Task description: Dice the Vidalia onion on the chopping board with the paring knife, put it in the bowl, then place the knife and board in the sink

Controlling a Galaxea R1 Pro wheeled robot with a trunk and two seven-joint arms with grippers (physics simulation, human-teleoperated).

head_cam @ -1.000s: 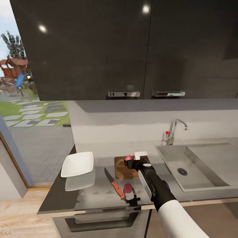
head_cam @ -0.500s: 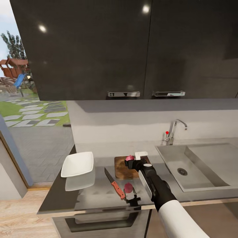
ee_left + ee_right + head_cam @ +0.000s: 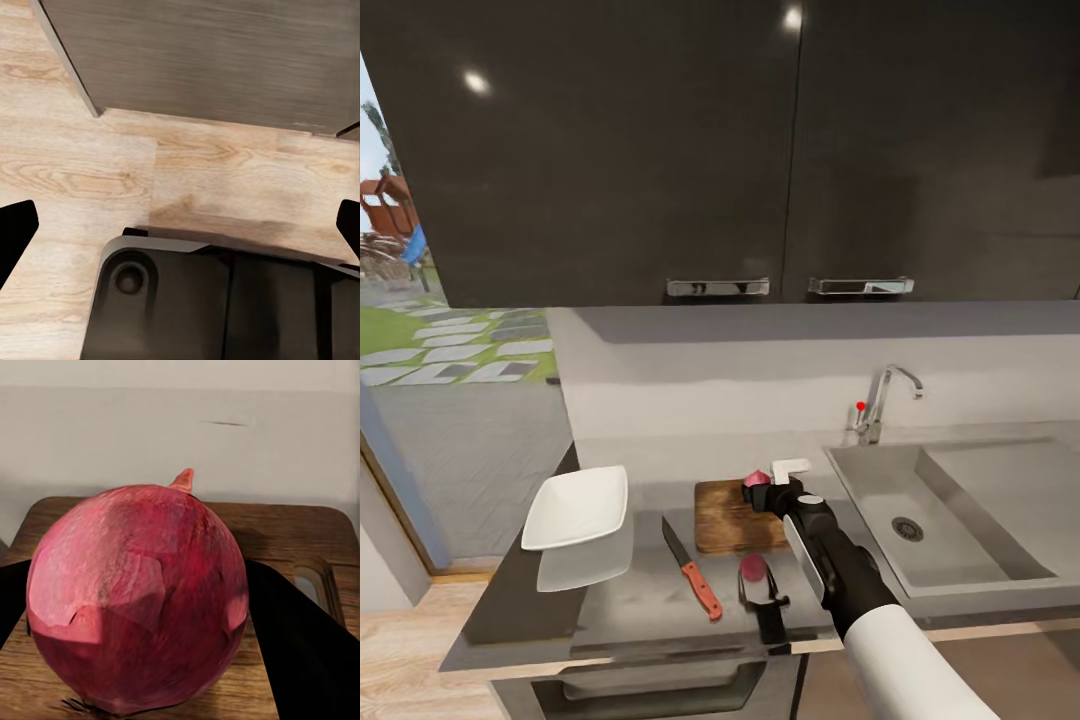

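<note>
The Vidalia onion point(image 3: 754, 478), red-skinned, sits between the fingers of my right gripper point(image 3: 760, 489), which is shut on it over the far right part of the chopping board point(image 3: 725, 518). In the right wrist view the onion point(image 3: 139, 600) is pinched between dark fingers point(image 3: 300, 645) just above or on the wooden board point(image 3: 300, 529); I cannot tell if it touches. The paring knife point(image 3: 692, 572) lies on the countertop point(image 3: 620, 600) left of the board, and the white bowl point(image 3: 576, 506) is further left. The sink point(image 3: 970, 480) is to the right. My left gripper point(image 3: 180, 225) is open, down by the floor.
A chrome faucet point(image 3: 880, 400) with a red knob stands behind the sink. Dark wall cabinets point(image 3: 760, 150) hang above the counter. The glossy counter mirrors the onion and gripper. The left wrist view looks onto wooden floor point(image 3: 90, 165) and the robot's dark base point(image 3: 225, 300).
The whole head view has shifted, so the camera moved. My right gripper still holds the onion over the board's far edge; knife, bowl and board lie as before.
</note>
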